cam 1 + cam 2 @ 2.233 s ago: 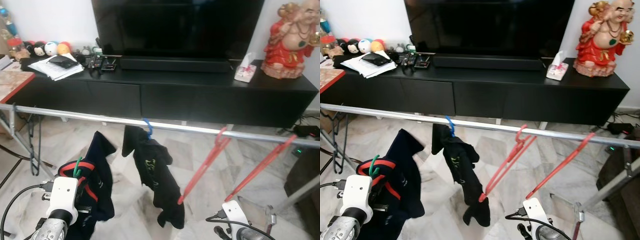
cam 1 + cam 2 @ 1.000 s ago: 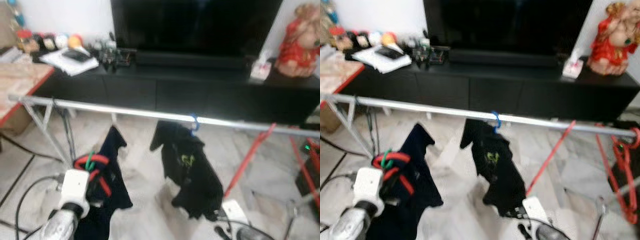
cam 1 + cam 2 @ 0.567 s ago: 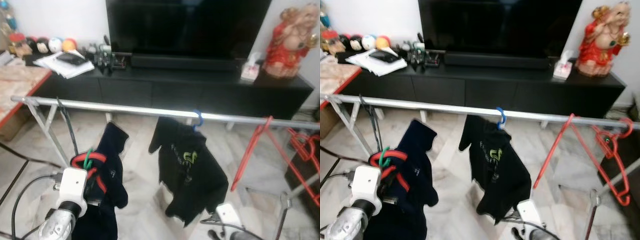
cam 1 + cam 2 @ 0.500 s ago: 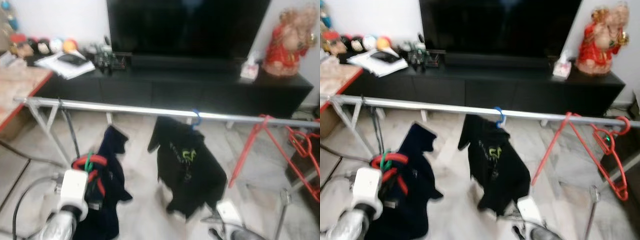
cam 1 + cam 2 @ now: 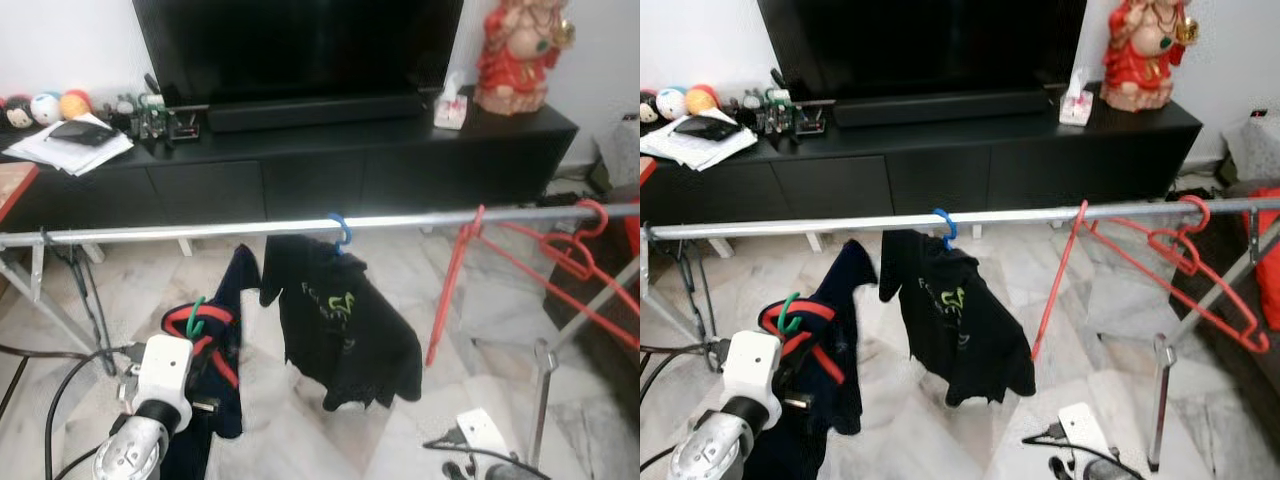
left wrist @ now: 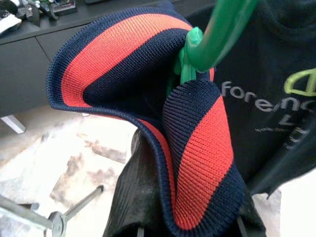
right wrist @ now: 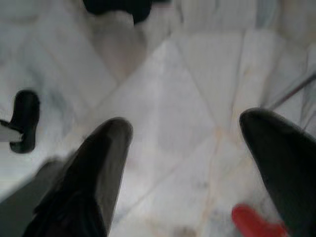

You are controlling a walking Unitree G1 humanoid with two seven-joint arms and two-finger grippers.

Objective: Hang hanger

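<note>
A long silver rail (image 5: pixel 200 231) runs across the room in front of a black TV desk (image 5: pixel 300 170). A black T-shirt (image 5: pixel 340 325) hangs on the rail from a blue hook (image 5: pixel 341 231), and red hangers (image 5: pixel 560 250) hang further along on the robot's right. Low on the left, the left arm (image 5: pixel 160 385) holds up a dark shirt with red stripes (image 5: pixel 215 350) on a green hanger (image 5: pixel 196 313), below the rail and not on it. The eye views show the left claw itself. The left wrist view looks up close: the green hanger hook (image 6: pixel 212 39) pokes out of the red and navy collar (image 6: pixel 148 98), with the black T-shirt's writing just behind it. The left claw's fingers can only partly be made out there, so I cannot tell if it is squeezing. The right wrist view shows something the eye views do not: the right claw (image 7: pixel 185 163) hangs low with its two black fingers (image 7: pixel 106 153) spread wide, holding nothing, over the pale marble floor (image 7: pixel 173 89). It is blurry. Compared with half a second ago, the whole picture has slid: the red statue (image 5: pixel 515 55) and the red hangers now sit closer to the middle, so the camera has turned to the right. The striped shirt sits in the same low spot by the left arm as before.
</note>
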